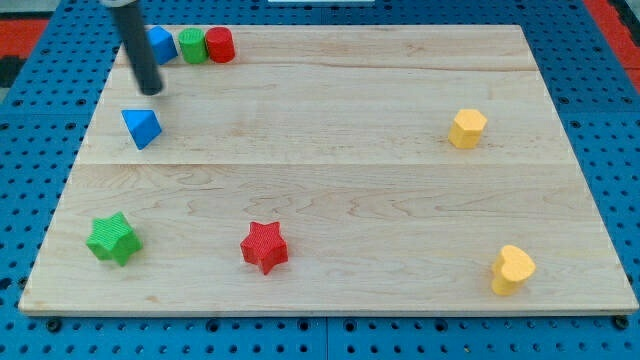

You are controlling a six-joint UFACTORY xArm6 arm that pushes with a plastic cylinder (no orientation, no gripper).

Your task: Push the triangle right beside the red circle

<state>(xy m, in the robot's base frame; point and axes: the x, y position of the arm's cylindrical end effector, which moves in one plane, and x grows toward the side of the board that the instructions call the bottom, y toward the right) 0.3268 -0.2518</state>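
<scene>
The bench [330,190] is a pale wooden board lying on a blue perforated surface [40,50], and it fills most of the frame. The arm carries no claw at all, so there is nothing to be clenched or released; it ends in a dark rod that comes down from the upper left of the frame, and my tip [152,91] rests on the board in the upper left area.

The blue triangle [141,127] lies just below my tip, slightly toward the frame's left, with a small gap between them; they are near but not touching. The red circle [220,45] sits at the top edge of the board in the upper left, well above and to the right of the triangle. Touching the red circle's left side is a green circle [192,46], and just left of that stands a blue block [160,44], partly hidden behind the rod, so its shape is hard to make out. These three form a short row along the top edge.

In the lower left of the frame sits a green star [111,238]. A red star [265,246] lies lower centre-left. On the right side, a yellow block [467,128] of roughly hexagonal shape sits mid-height, and a yellow heart [512,269] lies in the lower right corner.
</scene>
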